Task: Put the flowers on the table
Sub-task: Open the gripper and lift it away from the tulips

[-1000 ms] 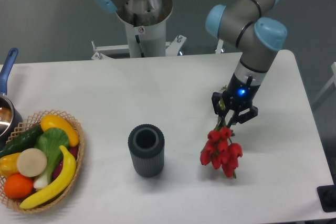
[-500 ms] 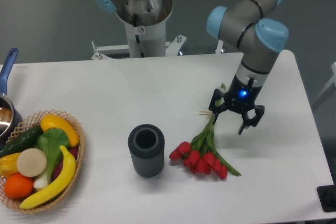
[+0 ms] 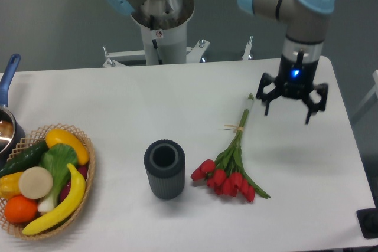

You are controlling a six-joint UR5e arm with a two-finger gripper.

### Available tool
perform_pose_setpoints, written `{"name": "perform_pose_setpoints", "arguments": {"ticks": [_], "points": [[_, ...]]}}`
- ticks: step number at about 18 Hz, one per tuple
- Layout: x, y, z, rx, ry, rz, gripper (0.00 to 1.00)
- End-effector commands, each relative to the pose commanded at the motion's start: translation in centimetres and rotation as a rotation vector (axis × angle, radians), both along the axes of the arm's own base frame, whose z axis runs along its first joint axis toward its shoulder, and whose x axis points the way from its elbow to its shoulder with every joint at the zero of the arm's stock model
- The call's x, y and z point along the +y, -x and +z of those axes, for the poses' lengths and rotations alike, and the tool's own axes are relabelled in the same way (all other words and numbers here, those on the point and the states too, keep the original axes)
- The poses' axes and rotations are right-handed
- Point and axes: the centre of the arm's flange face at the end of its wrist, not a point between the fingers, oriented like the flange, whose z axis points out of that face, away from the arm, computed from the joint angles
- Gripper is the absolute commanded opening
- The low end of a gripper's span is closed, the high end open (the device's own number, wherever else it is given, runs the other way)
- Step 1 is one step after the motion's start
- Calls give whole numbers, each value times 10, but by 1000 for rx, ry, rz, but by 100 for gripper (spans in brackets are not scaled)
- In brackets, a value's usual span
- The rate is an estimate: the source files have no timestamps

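The flowers [image 3: 230, 162], a bunch of red tulips with green stems tied by pale string, lie flat on the white table [image 3: 177, 98]. Their red heads point toward the front, and the stem ends reach back toward the right rear. My gripper [image 3: 287, 109] hangs open above the table, up and to the right of the stem tips. Nothing is between its fingers, and it is clear of the bunch.
A dark grey ribbed vase [image 3: 165, 168] stands upright just left of the tulip heads. A wicker basket [image 3: 44, 181] of fruit and vegetables sits at the front left. A pot with a blue handle [image 3: 8, 78] is at the left edge. The robot base [image 3: 160, 16] stands behind the table.
The gripper let go of the flowers, which dropped and now lie flat. It then rose and moved back and right, away from the bunch, with its fingers spread.
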Motion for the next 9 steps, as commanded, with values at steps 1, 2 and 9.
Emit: {"name": "perform_pose_setpoints", "arguments": {"ticks": [1,2,9], "points": [[-15,1,6,1,36,-30,100],[-24,1,11,-1,65,-68,100],[-61,3,28,13,116,-157,100]]}}
